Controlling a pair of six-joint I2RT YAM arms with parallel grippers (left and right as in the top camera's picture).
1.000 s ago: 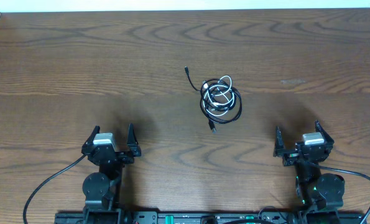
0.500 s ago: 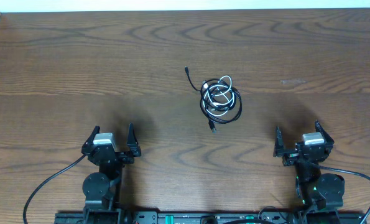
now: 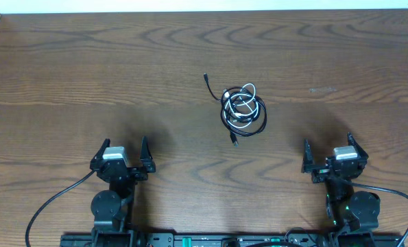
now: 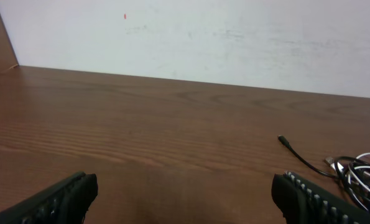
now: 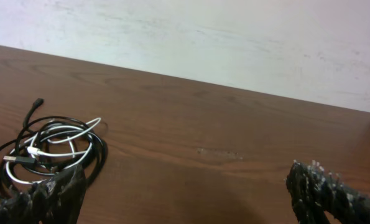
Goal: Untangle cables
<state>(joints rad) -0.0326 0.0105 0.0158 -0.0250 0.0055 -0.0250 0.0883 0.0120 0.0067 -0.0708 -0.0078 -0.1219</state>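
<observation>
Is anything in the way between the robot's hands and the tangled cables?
No, nothing visible. Only table wood lies between the left hand, the right hand and the cables. Both hands are open.

No legible text, labels, brands, numbers or signs anywhere.

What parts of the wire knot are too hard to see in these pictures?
1. Overhead: where the black cable passes over or under the white cable; the loops are too small.
2. Left wrist: most of the tangle, cut off by the right edge.
3. Right wrist: the tangle's near side, hidden behind a finger of the right end effector.
</observation>
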